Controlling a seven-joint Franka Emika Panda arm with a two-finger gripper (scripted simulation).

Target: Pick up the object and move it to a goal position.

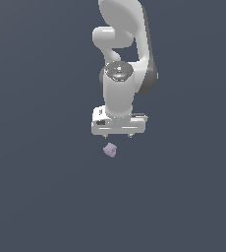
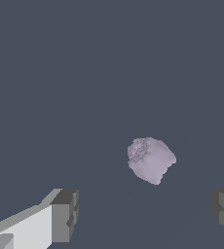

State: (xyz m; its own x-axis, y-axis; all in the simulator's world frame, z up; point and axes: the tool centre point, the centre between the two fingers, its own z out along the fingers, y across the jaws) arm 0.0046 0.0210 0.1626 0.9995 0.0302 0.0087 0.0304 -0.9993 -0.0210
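The object point(image 1: 110, 150) is a tiny pale lilac-grey faceted lump lying on the dark slate floor, just in front of the white arm's hand. In the wrist view the object point(image 2: 151, 159) lies on the floor beyond the fingers, apart from both of them. My gripper point(image 1: 118, 135) hangs above the floor with only short fingertips showing under the white hand. In the wrist view the gripper point(image 2: 145, 216) is open and empty, its two grey fingertips point(image 2: 65, 214) standing wide apart.
The white arm point(image 1: 122, 59) rises behind the hand. The floor point(image 1: 36, 187) is a plain dark slate surface with no other objects in view.
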